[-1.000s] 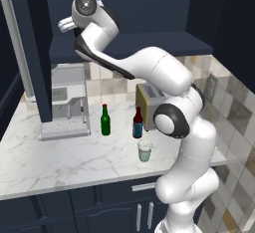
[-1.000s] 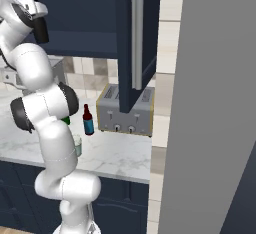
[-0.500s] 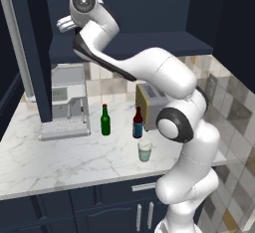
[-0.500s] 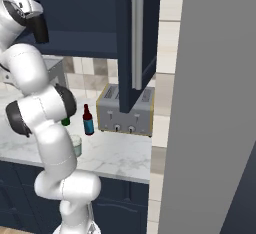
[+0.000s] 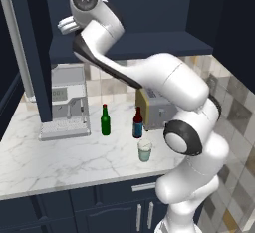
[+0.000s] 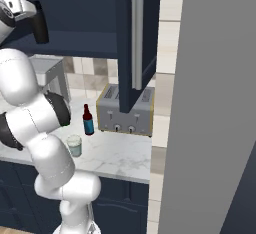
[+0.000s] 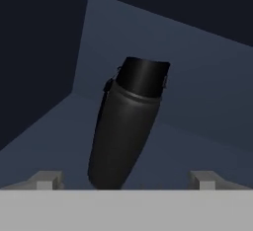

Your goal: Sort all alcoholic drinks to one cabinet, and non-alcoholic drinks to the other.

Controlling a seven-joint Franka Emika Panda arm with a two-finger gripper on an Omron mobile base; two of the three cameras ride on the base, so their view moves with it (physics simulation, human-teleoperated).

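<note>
Flask: black flask (image 7: 127,126) on the navy cabinet shelf (image 7: 197,151), beyond the finger tips, untouched
Gripper: gripper (image 7: 126,179) spread wide, holding nothing
Counter: green bottle (image 5: 105,121) left; red-brown bottle (image 5: 138,123) right of it; teal cup (image 5: 144,151) nearer; toaster (image 6: 125,110) behind

A tall black flask (image 7: 126,126) stands inside a dark blue cabinet (image 7: 197,67). A slim green glass bottle (image 5: 105,121) has a red cap; the bench (image 5: 60,157) is white marble.
</note>
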